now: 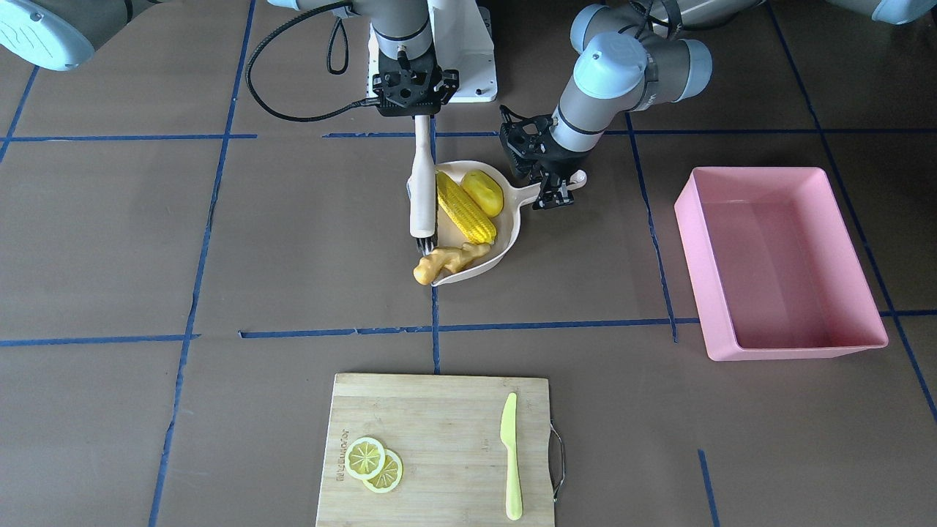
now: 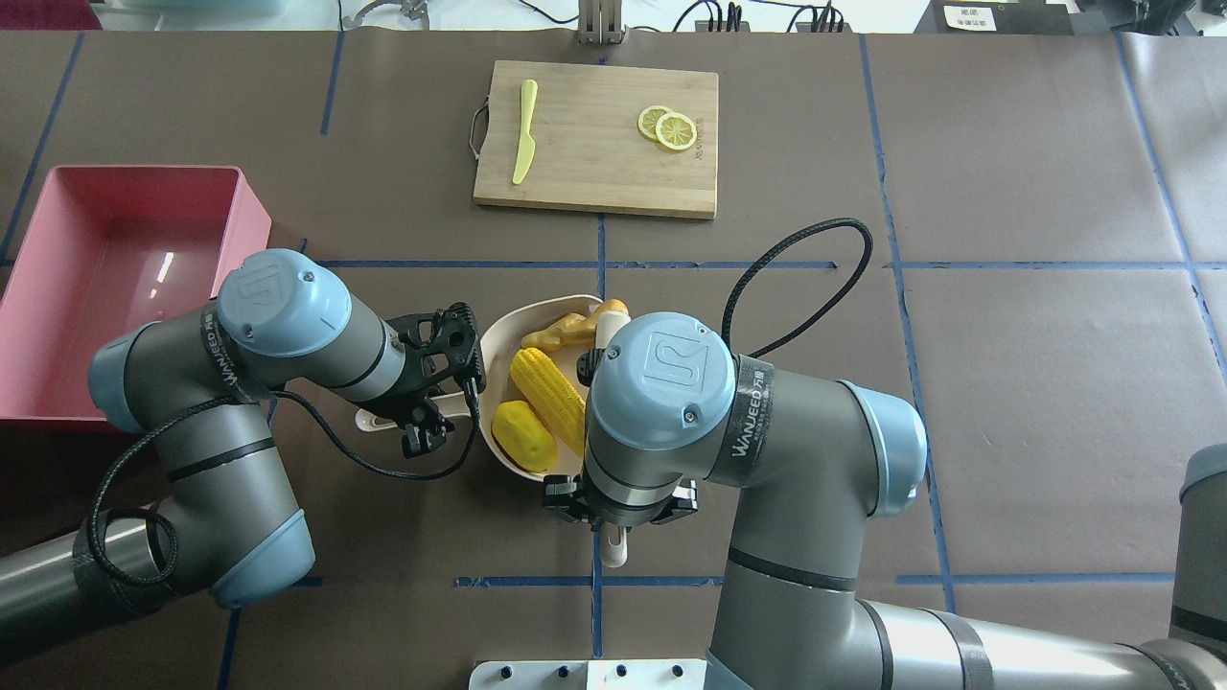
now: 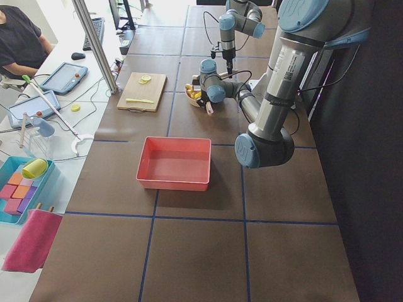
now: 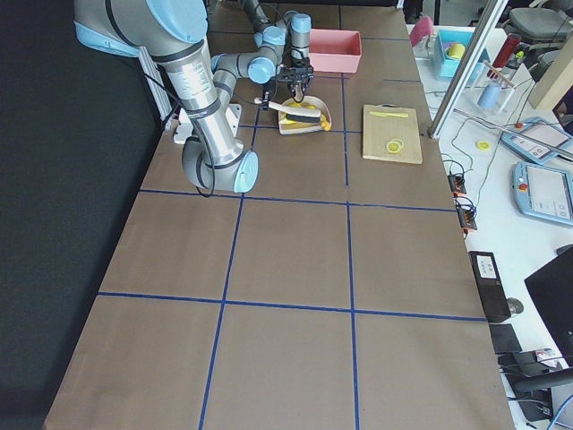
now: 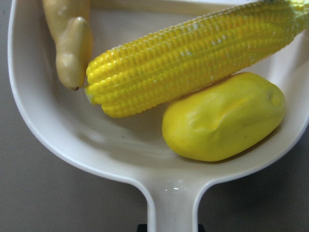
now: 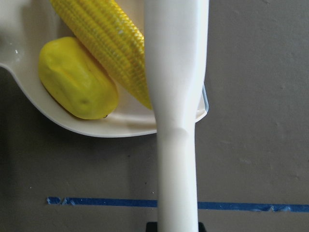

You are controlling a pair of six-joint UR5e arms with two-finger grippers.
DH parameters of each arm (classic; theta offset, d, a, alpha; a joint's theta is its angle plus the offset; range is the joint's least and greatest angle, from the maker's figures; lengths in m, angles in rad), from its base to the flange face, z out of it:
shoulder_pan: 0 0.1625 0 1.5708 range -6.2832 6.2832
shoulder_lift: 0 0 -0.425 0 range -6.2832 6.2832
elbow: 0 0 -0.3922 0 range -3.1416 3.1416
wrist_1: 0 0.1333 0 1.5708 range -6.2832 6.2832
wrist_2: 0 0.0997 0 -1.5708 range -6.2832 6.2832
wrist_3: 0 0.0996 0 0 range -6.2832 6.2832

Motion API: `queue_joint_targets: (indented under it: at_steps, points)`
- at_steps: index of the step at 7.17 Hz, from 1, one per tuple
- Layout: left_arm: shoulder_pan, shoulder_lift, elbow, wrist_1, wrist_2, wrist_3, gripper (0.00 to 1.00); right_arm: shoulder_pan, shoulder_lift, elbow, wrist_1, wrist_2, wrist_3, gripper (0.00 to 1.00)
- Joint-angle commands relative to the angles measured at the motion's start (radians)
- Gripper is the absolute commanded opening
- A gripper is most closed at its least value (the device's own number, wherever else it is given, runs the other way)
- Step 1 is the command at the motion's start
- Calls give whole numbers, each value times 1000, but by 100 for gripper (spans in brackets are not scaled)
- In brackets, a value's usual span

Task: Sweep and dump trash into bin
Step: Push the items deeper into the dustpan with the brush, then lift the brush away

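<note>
The cream dustpan [image 1: 510, 228] lies mid-table with the corn cob [image 1: 465, 208] and the yellow potato lump [image 1: 483, 192] inside. The tan ginger root [image 1: 450, 260] lies across its open lip, one end out on the table. My left gripper [image 1: 558, 189] is shut on the dustpan handle. My right gripper [image 1: 419, 110] is shut on the cream brush [image 1: 422, 190], whose bristles rest by the ginger. The pink bin [image 1: 776, 271] stands empty on my left. The left wrist view shows corn [image 5: 193, 63], potato [image 5: 224, 118] and ginger [image 5: 70, 43]. The right wrist view shows the brush handle [image 6: 176, 96].
A wooden cutting board [image 1: 439, 432] lies at the far edge with two lemon slices [image 1: 373, 463] and a light-green knife [image 1: 511, 454]. Blue tape lines cross the brown table. A white mount plate [image 1: 468, 66] is at my base.
</note>
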Motion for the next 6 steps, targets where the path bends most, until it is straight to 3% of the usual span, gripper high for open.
queue_joint_targets:
  at_steps: [1,5,6]
  points:
    - [-1,0,-5,-2,-1,-1,0,0,-12,58,-38,1,-1,0]
    - [-3,0,-17,-11,-1,-1,0,49,-127,217,-105,15,-6,0]
    - [-4,8,-19,-84,-1,-65,0,72,-197,274,-107,17,-18,0]
